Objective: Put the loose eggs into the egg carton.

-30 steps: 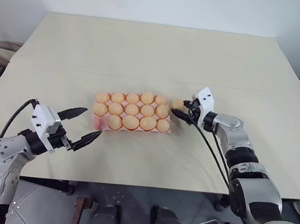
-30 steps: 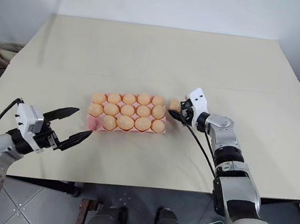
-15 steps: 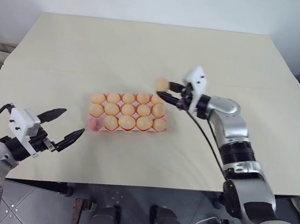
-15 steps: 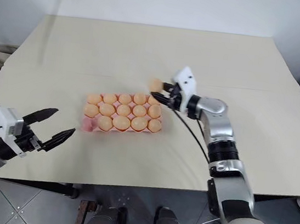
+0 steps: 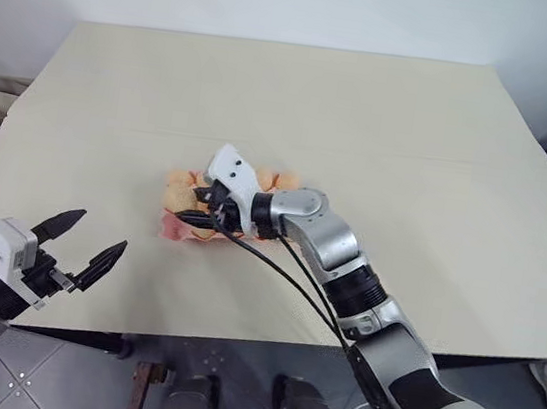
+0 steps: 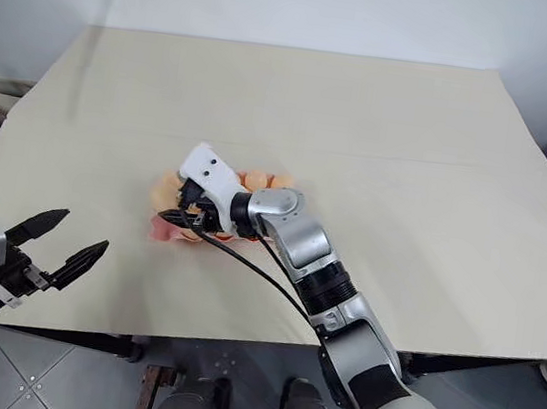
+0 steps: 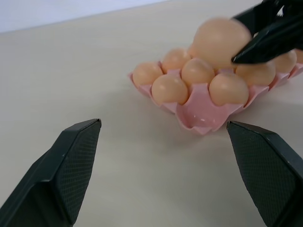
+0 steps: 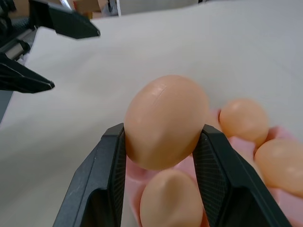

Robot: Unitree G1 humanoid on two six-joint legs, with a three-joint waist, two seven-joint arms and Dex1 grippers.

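Apparently mid-placement, the right end effector (image 8: 163, 156) was clamped on an egg (image 8: 164, 120) above the carton's (image 7: 203, 111) empty corner cup; next it should lower and release. The left end effector (image 5: 79, 241) hung apart over the tabletop (image 5: 366, 116).

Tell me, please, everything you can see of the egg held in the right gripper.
The held egg is smooth, matte and peach-orange, with no crack that I can see. The right gripper clamps its sides between two black fingers. It hangs over the pink egg carton, above the filled cups beside the empty corner cup.
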